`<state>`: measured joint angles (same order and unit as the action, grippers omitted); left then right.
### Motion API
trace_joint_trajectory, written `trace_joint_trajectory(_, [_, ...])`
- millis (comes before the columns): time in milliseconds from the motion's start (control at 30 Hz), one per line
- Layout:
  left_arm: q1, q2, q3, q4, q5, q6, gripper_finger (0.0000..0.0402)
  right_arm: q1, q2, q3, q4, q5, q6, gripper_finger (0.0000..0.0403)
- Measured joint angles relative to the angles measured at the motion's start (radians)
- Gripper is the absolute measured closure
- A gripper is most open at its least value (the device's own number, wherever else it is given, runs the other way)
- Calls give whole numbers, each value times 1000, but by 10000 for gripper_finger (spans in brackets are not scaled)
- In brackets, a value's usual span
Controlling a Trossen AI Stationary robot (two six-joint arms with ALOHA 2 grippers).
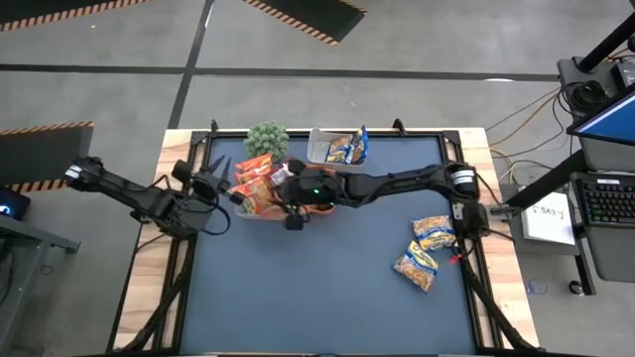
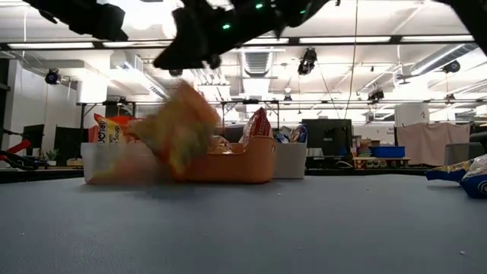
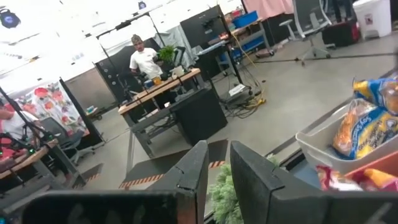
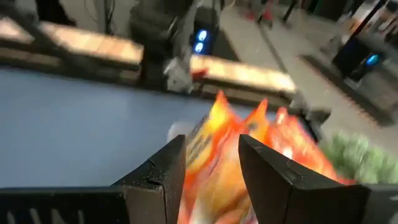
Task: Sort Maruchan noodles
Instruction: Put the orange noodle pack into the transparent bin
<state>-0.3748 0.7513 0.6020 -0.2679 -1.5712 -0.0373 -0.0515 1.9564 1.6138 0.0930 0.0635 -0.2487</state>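
motion-blurred orange packet [image 2: 179, 129] in mid-air

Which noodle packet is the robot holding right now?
The orange packet, pinched in the right gripper above the orange tray. The two blue-and-yellow packets lie untouched on the table.

We see a tray [image 1: 260, 201] of packets [image 1: 256, 169] at the table's [image 1: 327, 288] back left, with a plant [image 1: 267, 139] behind it. A tub [image 1: 319, 149] sits right of the plant. Two packets [image 1: 425, 250] lie near the right edge.
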Motion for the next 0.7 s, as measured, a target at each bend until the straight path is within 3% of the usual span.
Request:
trace_joint_trajectory(267, [-2, -12, -3, -11, 18, 3, 350, -24, 112, 188, -270, 0, 3, 266])
trace_joint_trajectory(433, [-2, 1, -3, -11, 76, 19, 350, -20, 61, 176, -389, -1, 46, 266])
trace_joint_trajectory(700, [-1, 21, 7, -8, 110, 30, 350, 13, -46, 60, -396, -3, 102, 266])
